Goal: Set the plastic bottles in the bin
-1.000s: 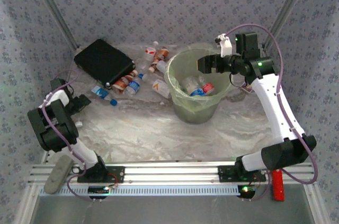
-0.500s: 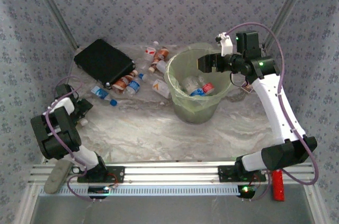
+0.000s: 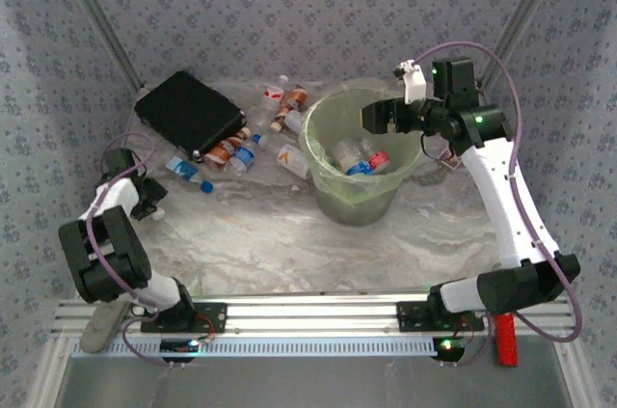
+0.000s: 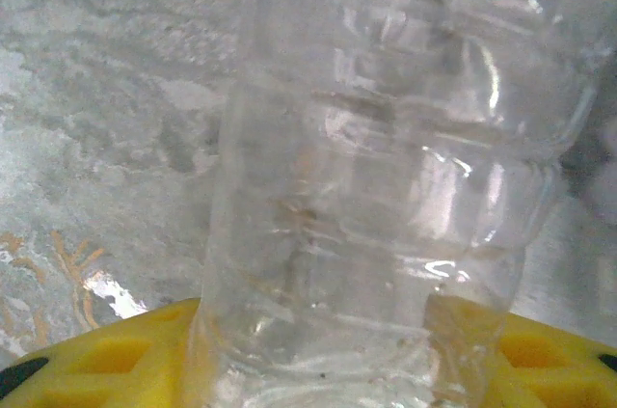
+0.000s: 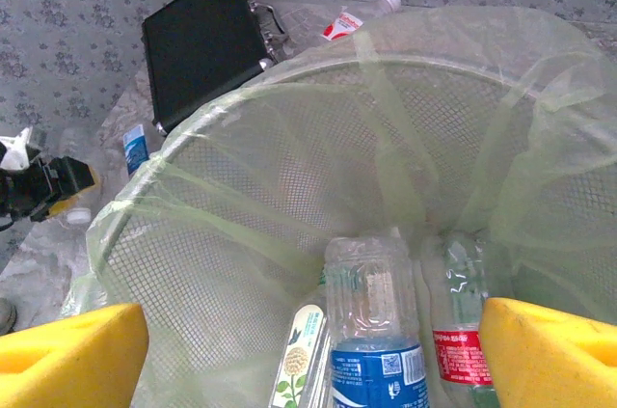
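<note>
Ribbed clear bottle inside left hand, grip unclear, right hand spread over green mesh bin

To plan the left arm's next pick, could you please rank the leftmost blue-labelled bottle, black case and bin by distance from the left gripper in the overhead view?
From the left gripper:
1. The leftmost blue-labelled bottle, just beyond it.
2. The black case, far left corner.
3. The bin, centre right.
</note>
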You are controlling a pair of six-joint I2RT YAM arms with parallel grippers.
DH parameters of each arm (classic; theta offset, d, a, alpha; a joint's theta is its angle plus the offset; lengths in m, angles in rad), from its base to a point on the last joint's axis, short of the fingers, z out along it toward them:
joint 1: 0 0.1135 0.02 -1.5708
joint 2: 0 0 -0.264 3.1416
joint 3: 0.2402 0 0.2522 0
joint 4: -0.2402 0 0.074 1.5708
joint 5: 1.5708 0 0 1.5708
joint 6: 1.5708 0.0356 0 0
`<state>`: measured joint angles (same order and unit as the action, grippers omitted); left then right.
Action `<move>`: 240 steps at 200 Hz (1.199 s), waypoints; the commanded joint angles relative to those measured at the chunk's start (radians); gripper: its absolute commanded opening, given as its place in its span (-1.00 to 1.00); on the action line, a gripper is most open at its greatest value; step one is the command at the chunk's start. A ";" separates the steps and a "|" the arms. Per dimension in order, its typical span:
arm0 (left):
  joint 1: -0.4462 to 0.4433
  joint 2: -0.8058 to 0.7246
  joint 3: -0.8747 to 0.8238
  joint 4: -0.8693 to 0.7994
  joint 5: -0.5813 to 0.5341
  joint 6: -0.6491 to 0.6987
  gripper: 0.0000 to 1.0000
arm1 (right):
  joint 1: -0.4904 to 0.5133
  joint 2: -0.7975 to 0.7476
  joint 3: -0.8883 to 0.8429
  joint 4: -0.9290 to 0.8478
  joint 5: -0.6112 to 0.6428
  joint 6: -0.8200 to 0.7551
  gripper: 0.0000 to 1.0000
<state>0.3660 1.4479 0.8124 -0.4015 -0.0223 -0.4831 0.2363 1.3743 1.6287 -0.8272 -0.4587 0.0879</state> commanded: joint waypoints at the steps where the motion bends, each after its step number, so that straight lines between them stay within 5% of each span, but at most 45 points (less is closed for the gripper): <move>1: -0.045 -0.097 0.027 -0.047 0.040 0.023 0.09 | 0.005 -0.027 0.004 -0.001 -0.013 -0.005 0.81; 77: -0.293 -0.485 0.021 -0.136 0.250 -0.056 0.07 | 0.047 -0.007 0.040 0.068 -0.158 0.043 0.81; 104: -0.417 -0.594 -0.040 0.084 0.485 -0.169 0.02 | 0.102 0.043 0.089 0.098 -0.197 0.078 0.81; 119: -0.520 -0.626 -0.058 0.218 0.511 -0.200 0.01 | 0.144 0.086 0.130 0.107 -0.204 0.098 0.81; 181: -0.797 -0.489 -0.018 0.549 0.524 -0.163 -0.02 | 0.338 0.276 0.299 0.137 -0.233 0.119 0.81; 240: -0.922 -0.327 0.113 0.572 0.504 -0.107 -0.04 | 0.380 0.379 0.362 0.141 -0.223 0.142 0.79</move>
<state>-0.5400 1.1023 0.8433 0.0841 0.4603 -0.6296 0.6132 1.7294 1.9415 -0.6956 -0.6662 0.2039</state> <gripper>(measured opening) 0.481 0.906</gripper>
